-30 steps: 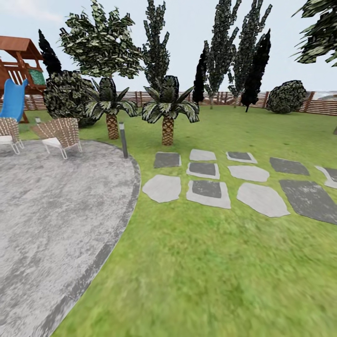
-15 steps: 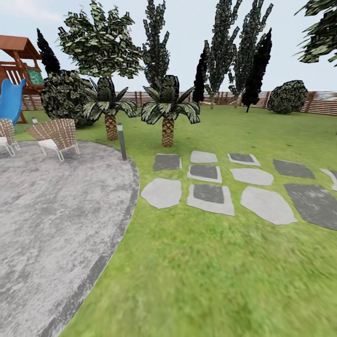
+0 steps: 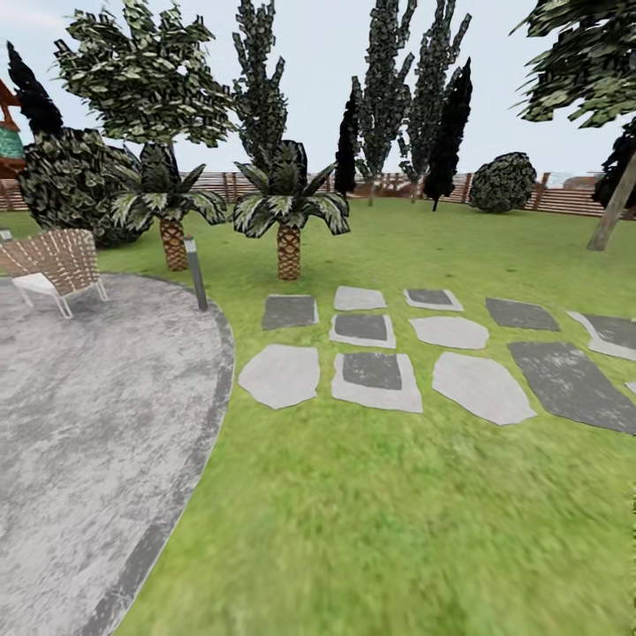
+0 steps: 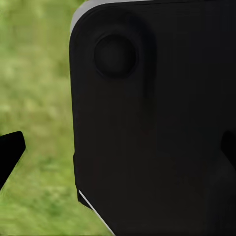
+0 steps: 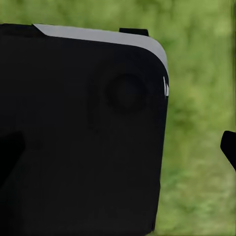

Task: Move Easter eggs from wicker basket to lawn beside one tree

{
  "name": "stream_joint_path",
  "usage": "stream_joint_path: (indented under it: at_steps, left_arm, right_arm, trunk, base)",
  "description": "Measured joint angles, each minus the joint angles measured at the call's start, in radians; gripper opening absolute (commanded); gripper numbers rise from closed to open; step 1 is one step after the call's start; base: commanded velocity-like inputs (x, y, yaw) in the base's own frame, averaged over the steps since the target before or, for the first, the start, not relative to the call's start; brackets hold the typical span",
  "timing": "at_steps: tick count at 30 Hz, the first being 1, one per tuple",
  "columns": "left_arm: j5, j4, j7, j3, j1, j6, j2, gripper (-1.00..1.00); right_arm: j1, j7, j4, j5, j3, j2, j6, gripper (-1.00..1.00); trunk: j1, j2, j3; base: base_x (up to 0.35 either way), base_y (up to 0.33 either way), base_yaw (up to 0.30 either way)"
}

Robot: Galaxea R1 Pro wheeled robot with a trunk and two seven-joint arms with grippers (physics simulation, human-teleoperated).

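**A:** What do we see close to us?

**B:** We see the lawn (image 3: 371,521), flat and green, right under us. On our left a grey round patio (image 3: 88,424) curves along the grass.

**A:** And our hands?

**B:** In the left wrist view a big black body part (image 4: 152,123) blocks the camera, with grass beside it. One dark fingertip (image 4: 10,152) pokes in at the edge. The right wrist view has a black part (image 5: 83,132) too, and a dark fingertip (image 5: 229,147) at the side. We cannot tell if either hand is open or closed.

**A:** What comes next, farther out?

**B:** Grey stepping stones (image 3: 375,380) lie flat in rows across the grass. A short lamp post (image 3: 196,274) stands straight up at the patio's edge. A woven chair (image 3: 55,265) sits on the patio.

**A:** And beyond?

**B:** Two small palms (image 3: 288,212) stand upright. On the far right a tree (image 3: 611,212) has a pale trunk that leans, its top tipped to the right. A round dark bush (image 3: 502,182) sits by the brown fence (image 3: 565,200). Tall thin trees (image 3: 415,97) point straight up at the sky.
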Motion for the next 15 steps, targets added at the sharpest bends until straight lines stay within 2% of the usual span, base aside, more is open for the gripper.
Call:
stream_joint_path:
  at_steps: [15]
  left_arm:
    - [0.0,0.0,0.0,-0.001,0.0,0.0,0.0,1.0]
  right_arm:
    - [0.0,0.0,0.0,0.0,0.0,0.0,0.0,1.0]
  trunk:
    - [0.0,0.0,-0.007]
  base:
    - [0.328,0.022,-0.226]
